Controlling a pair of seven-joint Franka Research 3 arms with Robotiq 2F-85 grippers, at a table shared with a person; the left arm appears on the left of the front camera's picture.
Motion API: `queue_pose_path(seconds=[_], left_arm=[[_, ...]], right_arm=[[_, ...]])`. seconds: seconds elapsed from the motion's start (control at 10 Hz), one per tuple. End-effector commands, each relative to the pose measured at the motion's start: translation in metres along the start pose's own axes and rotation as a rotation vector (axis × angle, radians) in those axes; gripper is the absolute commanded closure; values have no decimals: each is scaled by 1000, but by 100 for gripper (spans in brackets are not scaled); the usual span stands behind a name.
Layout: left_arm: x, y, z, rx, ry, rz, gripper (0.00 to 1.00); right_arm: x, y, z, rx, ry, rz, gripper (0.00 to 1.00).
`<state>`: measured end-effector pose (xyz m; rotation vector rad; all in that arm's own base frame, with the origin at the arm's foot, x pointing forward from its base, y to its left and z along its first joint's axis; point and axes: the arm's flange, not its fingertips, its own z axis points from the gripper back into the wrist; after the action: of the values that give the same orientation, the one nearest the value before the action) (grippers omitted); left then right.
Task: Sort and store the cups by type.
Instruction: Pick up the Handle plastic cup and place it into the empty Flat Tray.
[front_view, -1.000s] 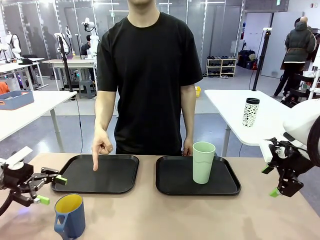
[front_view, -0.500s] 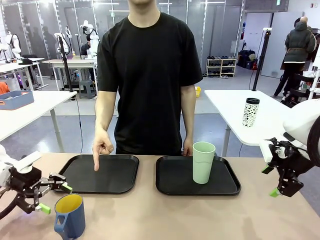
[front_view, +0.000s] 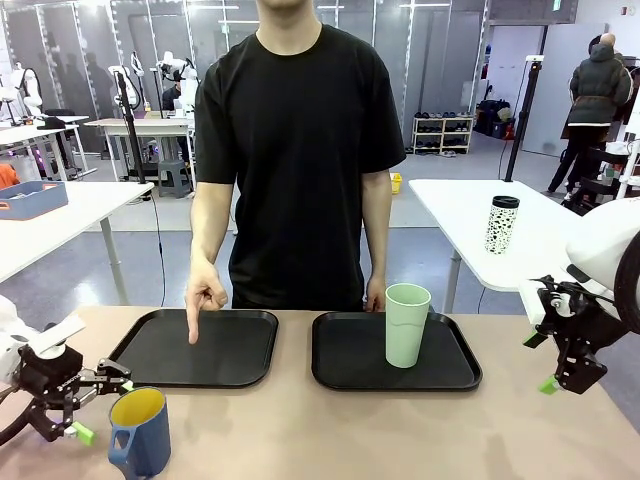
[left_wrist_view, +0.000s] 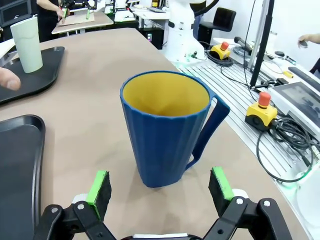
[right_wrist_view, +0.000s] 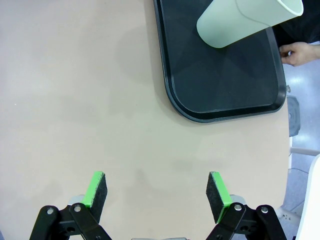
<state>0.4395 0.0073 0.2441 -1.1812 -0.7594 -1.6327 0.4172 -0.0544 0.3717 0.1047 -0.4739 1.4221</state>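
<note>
A blue mug (front_view: 140, 432) with a yellow inside and a handle stands on the tan table near the front left. My left gripper (front_view: 105, 410) is open just left of it, apart from it. In the left wrist view the mug (left_wrist_view: 167, 130) stands upright just beyond the open left gripper (left_wrist_view: 160, 184), handle to the right. A pale mint tumbler (front_view: 406, 325) stands upright on the right black tray (front_view: 450, 375). My right gripper (front_view: 540, 362) hangs open at the table's right edge. In the right wrist view the right gripper (right_wrist_view: 157, 192) is open over bare table, the tumbler (right_wrist_view: 245, 20) beyond it.
A person stands at the far side, one hand (front_view: 205, 298) pointing down at the left black tray (front_view: 230, 360), the other behind the right tray. A white speckled tumbler (front_view: 503, 225) with a black lid stands on another table behind.
My left gripper has moved nearer the front edge and closer to the blue mug, still open. The right arm, the tumbler and the person's pointing hand have not moved.
</note>
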Motion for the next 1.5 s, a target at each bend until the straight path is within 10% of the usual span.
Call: queue_pose_path(seconds=[0.0, 1.4], left_arm=[[-15, -3, -10, 26, -21, -42, 0], [-29, -24, -58, 6, -135, -54, 0]], right_arm=[[0, -3, -2, -6, 6, 3, 0], [0, -3, -2, -6, 6, 3, 0]])
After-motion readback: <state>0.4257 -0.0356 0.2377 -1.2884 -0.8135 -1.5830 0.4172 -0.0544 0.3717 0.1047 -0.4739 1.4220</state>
